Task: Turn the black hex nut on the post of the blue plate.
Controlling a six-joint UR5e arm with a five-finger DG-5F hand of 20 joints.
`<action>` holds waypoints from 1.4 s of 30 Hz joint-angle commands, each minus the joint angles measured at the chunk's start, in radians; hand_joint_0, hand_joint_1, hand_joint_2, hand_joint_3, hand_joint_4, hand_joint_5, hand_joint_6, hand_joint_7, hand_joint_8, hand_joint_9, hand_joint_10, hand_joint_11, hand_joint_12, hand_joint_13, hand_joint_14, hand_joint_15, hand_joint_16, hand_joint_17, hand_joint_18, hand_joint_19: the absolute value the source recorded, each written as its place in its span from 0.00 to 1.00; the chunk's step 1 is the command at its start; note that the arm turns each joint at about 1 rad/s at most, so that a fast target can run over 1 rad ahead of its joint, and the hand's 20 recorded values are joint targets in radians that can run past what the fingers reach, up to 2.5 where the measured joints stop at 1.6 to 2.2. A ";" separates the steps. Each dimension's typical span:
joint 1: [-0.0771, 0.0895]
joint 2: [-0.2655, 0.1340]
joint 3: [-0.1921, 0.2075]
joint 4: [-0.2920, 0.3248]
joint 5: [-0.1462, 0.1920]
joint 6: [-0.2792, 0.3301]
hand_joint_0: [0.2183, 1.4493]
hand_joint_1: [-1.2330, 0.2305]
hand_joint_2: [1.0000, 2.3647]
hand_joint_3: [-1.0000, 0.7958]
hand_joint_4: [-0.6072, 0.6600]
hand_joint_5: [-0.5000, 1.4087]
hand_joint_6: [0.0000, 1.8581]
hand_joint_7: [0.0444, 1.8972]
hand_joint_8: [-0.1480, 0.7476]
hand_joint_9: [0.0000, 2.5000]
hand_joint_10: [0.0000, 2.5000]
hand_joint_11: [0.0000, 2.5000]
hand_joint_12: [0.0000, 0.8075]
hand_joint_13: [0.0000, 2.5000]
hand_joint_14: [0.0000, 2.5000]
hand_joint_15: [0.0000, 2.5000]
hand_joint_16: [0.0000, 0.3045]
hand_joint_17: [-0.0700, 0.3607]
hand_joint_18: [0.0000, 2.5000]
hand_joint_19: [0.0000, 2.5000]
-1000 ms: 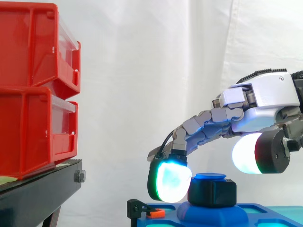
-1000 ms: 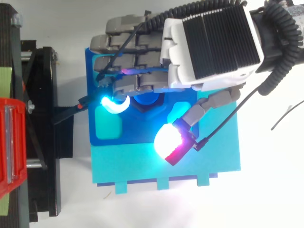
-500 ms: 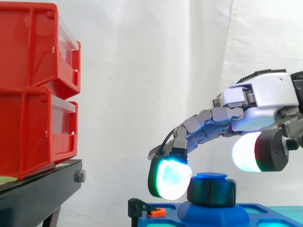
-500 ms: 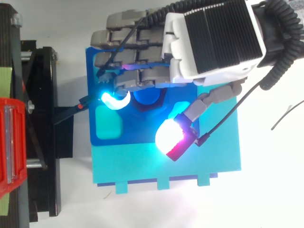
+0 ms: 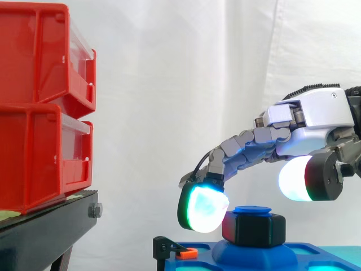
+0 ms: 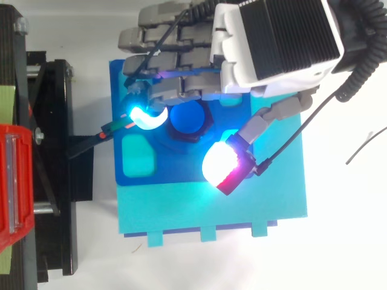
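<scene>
The black hex nut sits on the blue post that rises from the blue plate. From above, the post's round blue cap shows with the nut's dark rim around it. My hand reaches in from the right and hovers over the plate, open, with its fingers stretched out and sloping down. One cyan-glowing fingertip hangs just left of the nut, close to its side. The thumb's white-and-red pad is held apart, above and to the nut's other side.
Two stacked red bins stand on a black stand at the left. A small black clip with an orange piece sticks out at the plate's left edge. The plate lies on a cyan base and has cyan pockets.
The hand has shifted toward the far side of the plate, so the post's cap now lies uncovered. The nut's faces show at a slightly different angle.
</scene>
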 commanded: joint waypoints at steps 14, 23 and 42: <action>-0.027 0.000 0.000 0.008 -0.045 0.000 0.20 0.56 0.00 0.28 0.63 0.17 0.27 0.44 0.47 0.14 0.00 0.00 0.48 0.07 0.00 0.00 0.18 0.45 0.05 0.07; -0.033 0.000 0.017 -0.003 -0.060 0.000 0.20 0.56 0.00 0.28 0.63 0.17 0.27 0.44 0.47 0.14 0.00 0.00 0.48 0.07 0.00 0.00 0.18 0.45 0.05 0.07; 0.028 0.000 0.065 -0.017 0.012 -0.001 0.20 0.57 0.00 0.28 0.64 0.16 0.27 0.45 0.46 0.12 0.00 0.00 0.48 0.05 0.00 0.00 0.18 0.45 0.03 0.07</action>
